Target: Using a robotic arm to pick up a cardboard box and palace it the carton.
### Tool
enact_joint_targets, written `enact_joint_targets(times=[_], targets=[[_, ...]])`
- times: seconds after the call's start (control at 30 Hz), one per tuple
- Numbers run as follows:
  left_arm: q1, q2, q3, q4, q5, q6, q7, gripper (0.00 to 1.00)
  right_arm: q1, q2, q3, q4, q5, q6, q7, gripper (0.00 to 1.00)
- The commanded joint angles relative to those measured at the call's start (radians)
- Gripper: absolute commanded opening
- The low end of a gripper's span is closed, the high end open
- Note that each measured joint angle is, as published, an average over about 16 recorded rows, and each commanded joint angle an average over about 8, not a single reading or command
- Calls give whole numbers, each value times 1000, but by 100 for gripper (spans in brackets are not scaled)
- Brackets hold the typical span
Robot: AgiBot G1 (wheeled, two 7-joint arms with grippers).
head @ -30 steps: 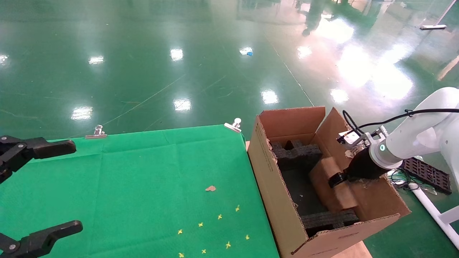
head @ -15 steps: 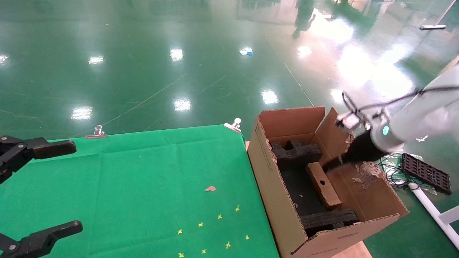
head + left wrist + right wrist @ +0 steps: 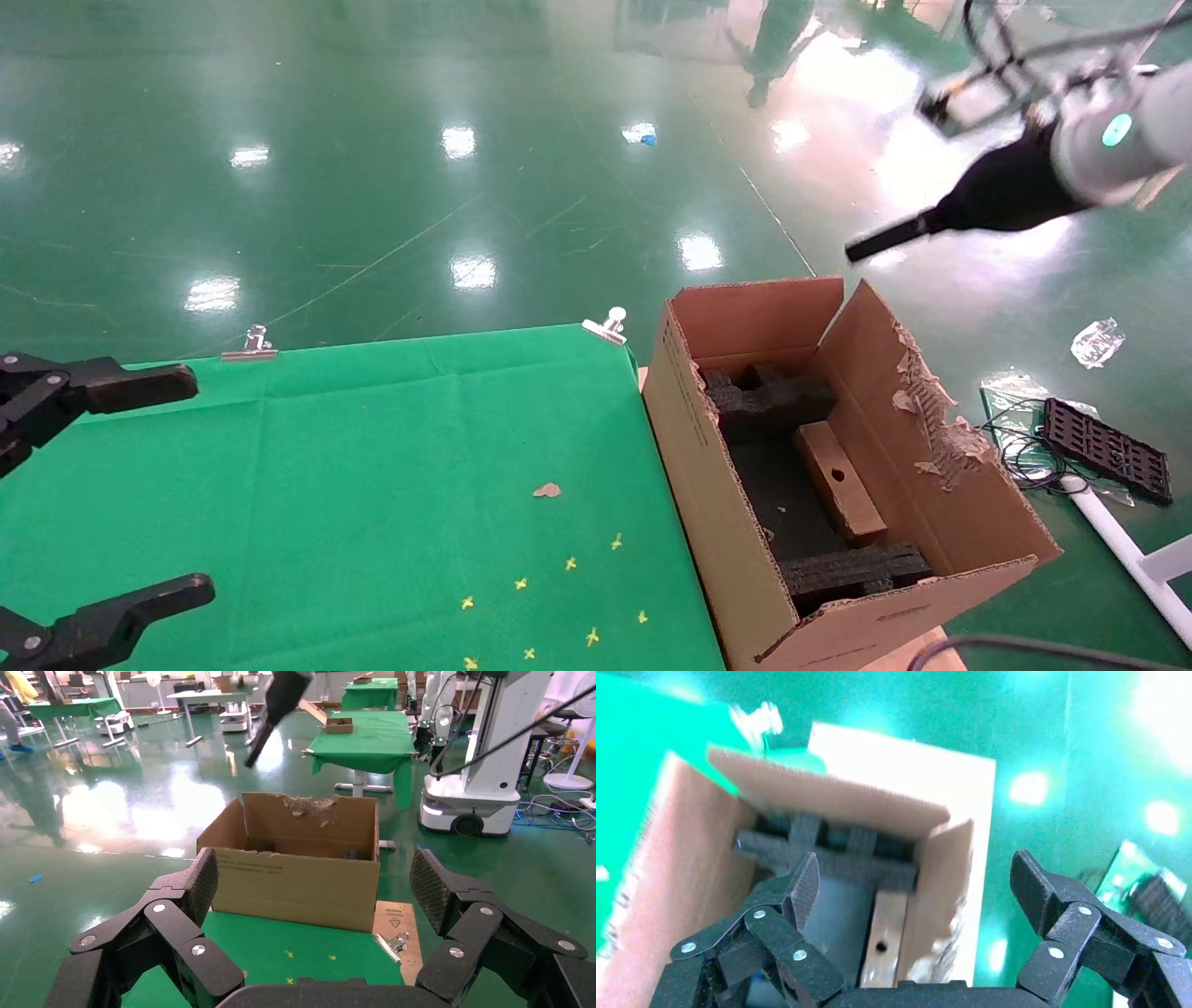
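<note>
Now one cardboard box lying inside one carton, between two black foam inserts. Right claw high above carton, spread wide, empty. Left claw over green surface, spread, empty.

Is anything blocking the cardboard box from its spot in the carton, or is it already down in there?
Nothing visible blocks it. The cardboard box already lies inside the carton, between the black foam inserts. The right gripper is open, empty and high above the carton. The left gripper is open over the green table.
</note>
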Motion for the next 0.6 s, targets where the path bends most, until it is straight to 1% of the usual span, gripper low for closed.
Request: enact_joint_targets(times=[0.03,0.17,0.37,0.47,0.6], targets=[[0,0,0,0,0,0,0,100,40,7,6,9,7,-5,-22,100],[0,0,0,0,0,0,0,100,63,18,12,24,14,13,-56,100],[0,0,1,0,-1,0,0,100,62,20,29,44,19,42,-73,100],[0,0,1,1,-1,0,1,100,28,28,68,79,34,36,-86,100],[0,0,1,1,-1,0,1,100,-43,44,150,153,67,14,-111,100]])
